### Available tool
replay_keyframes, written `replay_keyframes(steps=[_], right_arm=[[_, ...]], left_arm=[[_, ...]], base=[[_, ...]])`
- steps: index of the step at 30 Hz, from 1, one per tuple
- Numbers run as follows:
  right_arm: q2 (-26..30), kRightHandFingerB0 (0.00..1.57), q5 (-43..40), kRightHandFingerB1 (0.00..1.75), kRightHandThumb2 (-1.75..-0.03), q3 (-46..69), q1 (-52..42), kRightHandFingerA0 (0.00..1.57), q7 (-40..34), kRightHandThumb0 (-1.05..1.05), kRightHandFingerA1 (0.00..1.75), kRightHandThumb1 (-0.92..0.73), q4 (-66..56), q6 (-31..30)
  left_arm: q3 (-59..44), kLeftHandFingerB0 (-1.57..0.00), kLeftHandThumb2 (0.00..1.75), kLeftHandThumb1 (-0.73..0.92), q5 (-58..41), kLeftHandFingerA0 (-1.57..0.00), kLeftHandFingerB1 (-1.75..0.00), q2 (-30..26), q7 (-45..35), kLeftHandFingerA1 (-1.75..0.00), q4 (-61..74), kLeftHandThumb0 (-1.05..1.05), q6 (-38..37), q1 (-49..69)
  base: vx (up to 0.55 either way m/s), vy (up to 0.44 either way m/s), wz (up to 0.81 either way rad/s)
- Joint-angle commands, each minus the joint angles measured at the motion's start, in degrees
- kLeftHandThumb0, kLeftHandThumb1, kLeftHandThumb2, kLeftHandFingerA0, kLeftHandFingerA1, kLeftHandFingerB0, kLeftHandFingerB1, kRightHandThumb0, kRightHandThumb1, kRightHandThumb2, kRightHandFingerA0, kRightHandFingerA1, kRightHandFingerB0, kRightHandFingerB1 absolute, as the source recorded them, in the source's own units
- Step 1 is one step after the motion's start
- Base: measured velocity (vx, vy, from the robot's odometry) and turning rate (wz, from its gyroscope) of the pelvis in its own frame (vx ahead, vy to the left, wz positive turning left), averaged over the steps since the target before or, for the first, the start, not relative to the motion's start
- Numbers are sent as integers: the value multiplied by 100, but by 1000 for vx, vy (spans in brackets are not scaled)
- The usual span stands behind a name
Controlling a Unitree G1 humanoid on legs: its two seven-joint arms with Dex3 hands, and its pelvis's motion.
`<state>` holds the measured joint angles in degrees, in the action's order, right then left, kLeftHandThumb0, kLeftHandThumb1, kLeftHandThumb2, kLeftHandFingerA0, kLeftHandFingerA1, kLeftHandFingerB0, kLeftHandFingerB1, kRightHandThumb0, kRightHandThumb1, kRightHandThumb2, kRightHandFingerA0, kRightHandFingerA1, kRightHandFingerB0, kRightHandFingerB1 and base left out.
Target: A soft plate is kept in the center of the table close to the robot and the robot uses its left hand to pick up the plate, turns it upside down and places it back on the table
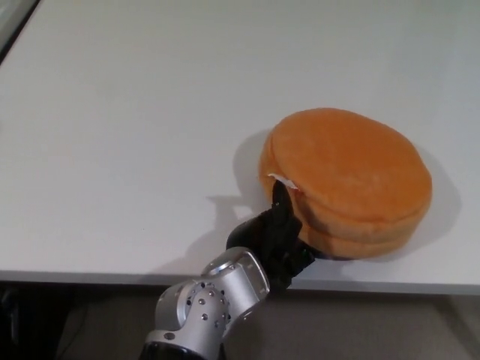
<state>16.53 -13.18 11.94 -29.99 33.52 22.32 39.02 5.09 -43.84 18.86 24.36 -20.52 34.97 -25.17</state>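
Note:
The soft orange plate (pixel 346 180) is round and thick, with its flat underside facing up and a small white tag at its near-left rim. It lies on the white table (pixel 135 135), right of centre and close to the near edge. My left hand (pixel 279 238) is black and comes up from a silver forearm at the bottom. Its fingers (pixel 282 210) are open at the plate's near-left rim, just below the tag. My right hand does not show.
The table's near edge (pixel 112 276) runs across the bottom of the picture, with a dark floor below it. A dark strip (pixel 13 22) shows at the top left corner.

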Motion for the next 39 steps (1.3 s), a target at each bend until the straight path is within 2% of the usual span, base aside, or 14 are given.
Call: replay_keyframes(steps=[1,2,14,15,16,19,20,24,25,26,29,30,37,39], right_arm=[[120,23,16,48,-101,31,-12,44,-46,-72,58,-65,-50,-150],[121,30,32,33,-65,34,-6,51,-63,-71,45,-81,-47,-151],[65,31,-104,32,-65,28,-23,51,23,-70,45,-80,-26,-227],[72,23,-64,48,-101,28,-12,44,21,-72,57,-66,10,-141],[80,30,-40,33,-65,23,-29,49,3,-71,45,-81,-30,-163],[67,31,-57,33,-65,29,-41,50,-7,-71,46,-80,-45,-178],[66,30,-57,32,-65,34,-51,49,-8,-71,46,-81,-46,-163],[60,30,-126,33,-65,20,-67,49,34,-71,46,-80,-75,-252],[56,24,-103,48,-100,26,-72,44,13,-71,58,-65,-67,-215],[52,31,-115,33,-65,31,-76,50,15,-68,46,-80,-66,-209],[50,31,-181,33,-64,28,-74,50,46,-69,46,-79,-83,-290],[55,30,-114,33,-64,20,-82,49,12,-71,46,-80,-66,-255],[25,29,-83,33,-65,11,-105,51,-24,-71,46,-80,-57,-213],[34,30,-53,33,-65,15,-81,51,-28,-72,46,-80,0,-155]], left_arm=[[-90,0,68,92,152,0,0,412,215,0,125,-105,620,-257],[-126,0,70,92,141,0,0,401,223,0,152,-105,655,-301],[-552,0,71,92,44,0,0,35,245,0,907,-105,1505,-451],[-601,0,71,92,-17,0,0,-12,214,0,1186,-105,1589,-237],[-590,0,72,92,-12,0,0,-66,162,0,1343,-105,1652,-123],[-578,0,72,92,52,0,0,-131,124,0,1713,-105,1841,99],[-511,0,110,80,94,0,0,-223,63,-18,1904,-101,1919,211],[-393,0,94,82,131,0,0,-480,-49,0,2489,-104,2193,505],[-290,0,107,78,96,0,0,-694,-217,-18,2851,-100,2307,675],[-252,0,106,77,74,0,0,-792,-275,-18,3044,-99,2380,759],[-220,0,106,77,50,0,0,-928,-364,-18,3341,-99,2509,893],[-92,0,74,92,91,0,0,-1122,-501,0,3615,-103,2508,1036],[645,0,70,92,565,0,0,-1706,-583,0,5035,-103,2197,1927],[1224,0,124,86,1180,0,-1,-2194,-684,-22,5435,-105,1757,2174]], base=[[0,0,0],[0,0,0],[0,0,0],[0,0,0],[0,0,0],[0,0,0],[0,0,0],[0,0,0],[0,0,0],[0,0,0],[0,0,0],[0,0,0],[0,0,0],[0,0,0]])
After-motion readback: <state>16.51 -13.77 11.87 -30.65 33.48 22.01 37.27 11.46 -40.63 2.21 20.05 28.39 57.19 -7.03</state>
